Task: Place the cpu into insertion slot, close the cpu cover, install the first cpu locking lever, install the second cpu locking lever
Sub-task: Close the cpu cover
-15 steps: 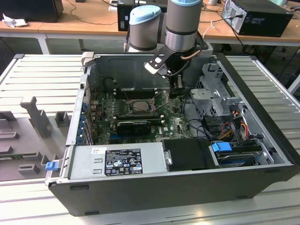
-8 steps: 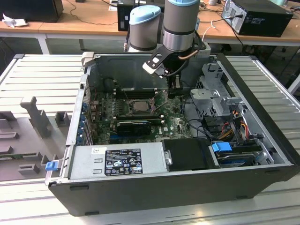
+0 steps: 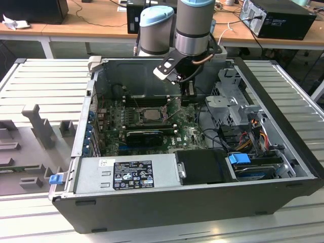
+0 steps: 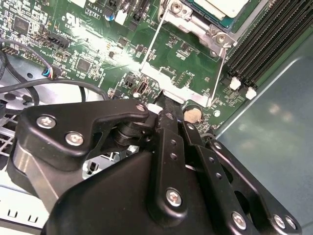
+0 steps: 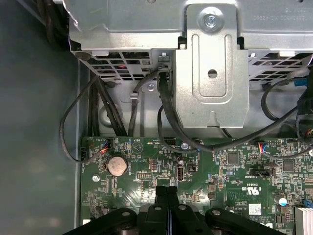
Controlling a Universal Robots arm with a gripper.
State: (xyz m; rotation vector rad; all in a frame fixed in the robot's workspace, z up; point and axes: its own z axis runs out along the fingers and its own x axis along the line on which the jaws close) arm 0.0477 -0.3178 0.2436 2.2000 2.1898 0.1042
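Gripper (image 5: 166, 192), pinched closed, inside case (image 3: 152, 205); cpu (image 3: 150, 114) in insertion slot (image 3: 163, 120).

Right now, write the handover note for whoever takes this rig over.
Gripper: shut, nothing visibly held, low over the green board beside the insertion slot.
Cpu: seated in the slot; cpu cover looks down around it.
Done: placement, apparently the cover.
Left: both wire levers look raised and unlatched, the end of one near the gripper.
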